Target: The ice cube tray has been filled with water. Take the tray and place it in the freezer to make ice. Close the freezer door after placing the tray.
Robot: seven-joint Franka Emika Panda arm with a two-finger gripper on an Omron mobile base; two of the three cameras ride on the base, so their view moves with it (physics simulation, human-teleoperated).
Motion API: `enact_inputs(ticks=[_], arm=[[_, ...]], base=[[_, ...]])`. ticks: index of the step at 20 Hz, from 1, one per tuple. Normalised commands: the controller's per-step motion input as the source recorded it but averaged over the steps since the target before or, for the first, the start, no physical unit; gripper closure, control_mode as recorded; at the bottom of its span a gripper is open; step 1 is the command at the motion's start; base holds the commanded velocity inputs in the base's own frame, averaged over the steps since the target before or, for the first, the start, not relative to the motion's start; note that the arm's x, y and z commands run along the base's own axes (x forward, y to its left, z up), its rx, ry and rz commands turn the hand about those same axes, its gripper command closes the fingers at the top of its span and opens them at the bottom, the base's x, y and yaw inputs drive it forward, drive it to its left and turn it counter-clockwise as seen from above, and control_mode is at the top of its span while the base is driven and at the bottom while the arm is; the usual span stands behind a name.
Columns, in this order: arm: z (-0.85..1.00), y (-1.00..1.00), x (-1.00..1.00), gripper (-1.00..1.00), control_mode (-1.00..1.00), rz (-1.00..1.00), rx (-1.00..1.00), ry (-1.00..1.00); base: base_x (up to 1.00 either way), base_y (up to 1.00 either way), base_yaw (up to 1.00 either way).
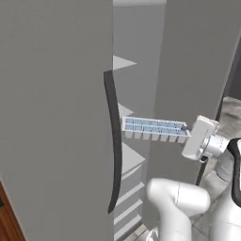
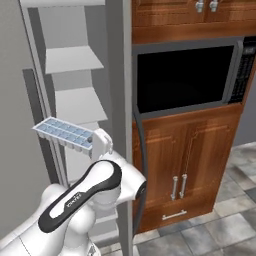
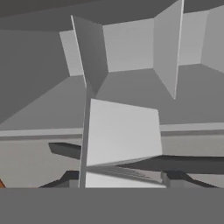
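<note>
The ice cube tray (image 1: 154, 127), long and white with pale-blue compartments, hangs level in the air in front of the freezer's open gap. My gripper (image 1: 190, 134) is shut on its right end. From the right base view the tray (image 2: 64, 132) points left toward the white shelves (image 2: 79, 103) inside the freezer (image 2: 70, 60), with the gripper (image 2: 94, 143) behind it. The hand view has the tray (image 3: 120, 135) seen end-on between the dark fingertips (image 3: 173, 177). The freezer's left door (image 1: 52, 117) is shut, its dark handle (image 1: 113, 141) close to the tray's tip.
The freezer's open right door (image 2: 120, 100) carries a dark handle (image 2: 140, 150) close to my arm. A black microwave (image 2: 185, 75) sits in wooden cabinets (image 2: 185, 150) to the right. Grey floor tiles (image 2: 225, 225) lie below.
</note>
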Motion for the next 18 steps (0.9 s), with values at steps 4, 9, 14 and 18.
enact_inputs(ticks=[4, 9, 14, 18], arm=[[0.0, 0.0, 0.0, 1.0, 1.0, 0.0, 0.0, 0.0], [0.0, 0.0, 0.0, 1.0, 1.0, 0.0, 0.0, 0.0], [0.0, 0.0, 0.0, 1.0, 1.0, 0.0, 0.0, 0.0], [0.0, 0.0, 0.0, 1.0, -1.0, 0.0, -0.04, -0.05]], base=[[-0.14, -0.42, 0.16], [-0.01, -0.14, 0.12], [0.0, 0.0, 0.07], [0.0, 0.0, 0.01]])
